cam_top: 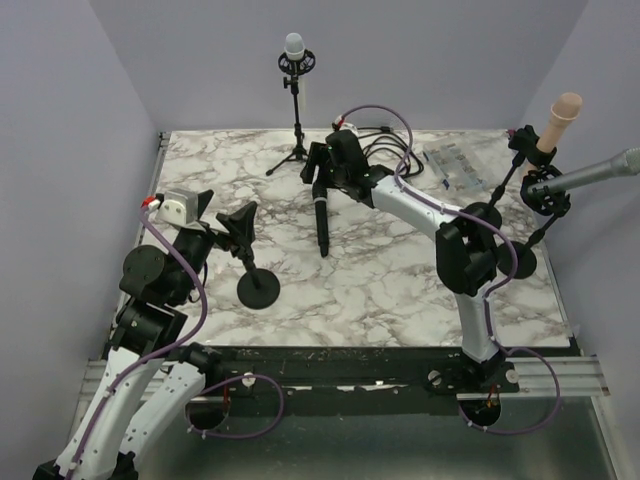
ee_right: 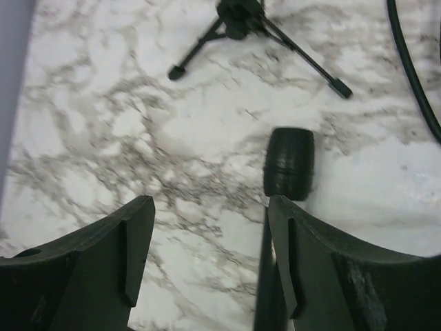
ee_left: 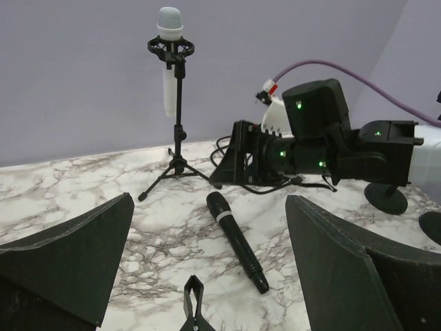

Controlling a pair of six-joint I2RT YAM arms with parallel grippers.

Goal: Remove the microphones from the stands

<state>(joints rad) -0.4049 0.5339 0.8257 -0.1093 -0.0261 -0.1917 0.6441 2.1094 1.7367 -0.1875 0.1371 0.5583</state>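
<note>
A black microphone [cam_top: 321, 225] lies flat on the marble table [cam_top: 400, 290], off any stand; it also shows in the left wrist view [ee_left: 238, 243]. My right gripper [cam_top: 316, 178] is open just above its head end. In the right wrist view the microphone head [ee_right: 289, 164] sticks out past the right finger [ee_right: 303, 248] and the gripper [ee_right: 210, 214] holds nothing. My left gripper [cam_top: 222, 212] is open and empty beside a black round-base stand [cam_top: 258, 287], whose empty clip [ee_left: 195, 303] shows low between the fingers. The left gripper [ee_left: 209, 201] faces the lying microphone.
A white microphone sits in a tripod stand [cam_top: 295, 110] at the back, also in the left wrist view [ee_left: 172, 83]. Two more microphones on stands [cam_top: 545, 170] stand at the right edge. Black cables [cam_top: 385, 150] and a clear packet [cam_top: 462, 165] lie at the back right.
</note>
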